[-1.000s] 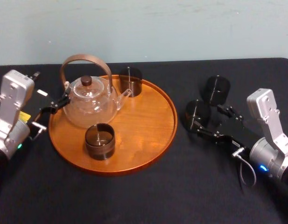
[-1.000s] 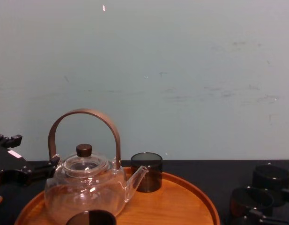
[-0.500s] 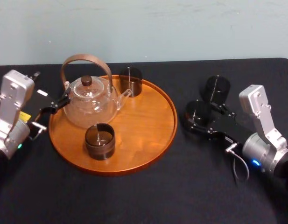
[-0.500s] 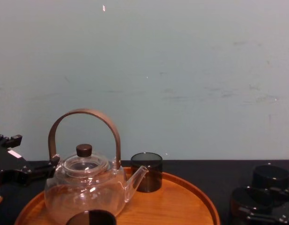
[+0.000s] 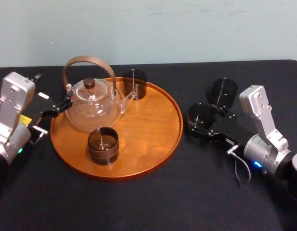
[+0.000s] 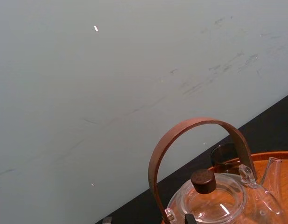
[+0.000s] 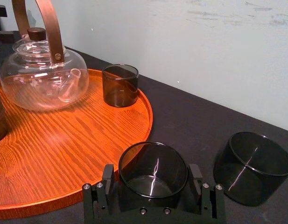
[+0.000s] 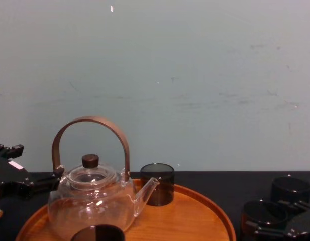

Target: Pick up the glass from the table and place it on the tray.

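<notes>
A dark smoked glass (image 7: 153, 164) stands on the black table (image 5: 153, 202) just right of the round orange-brown tray (image 5: 148, 125). My right gripper (image 7: 152, 179) is open around it, one finger on each side with a small gap to the glass wall. The head view shows this glass (image 5: 198, 117) at the tip of the right gripper (image 5: 196, 123). In the chest view the same glass (image 8: 263, 215) sits low at the right. My left gripper (image 5: 59, 108) hangs at the tray's left rim, beside the glass teapot (image 5: 93, 106).
A second dark glass (image 5: 223, 91) stands on the table just behind the right gripper. On the tray, one dark glass (image 5: 134, 84) stands at the back and another (image 5: 103, 145) in front of the teapot. The tray's front right is bare wood.
My right arm has slid left toward the tray, so its fingers now flank the nearer glass. The left arm, teapot and tray glasses have not moved.
</notes>
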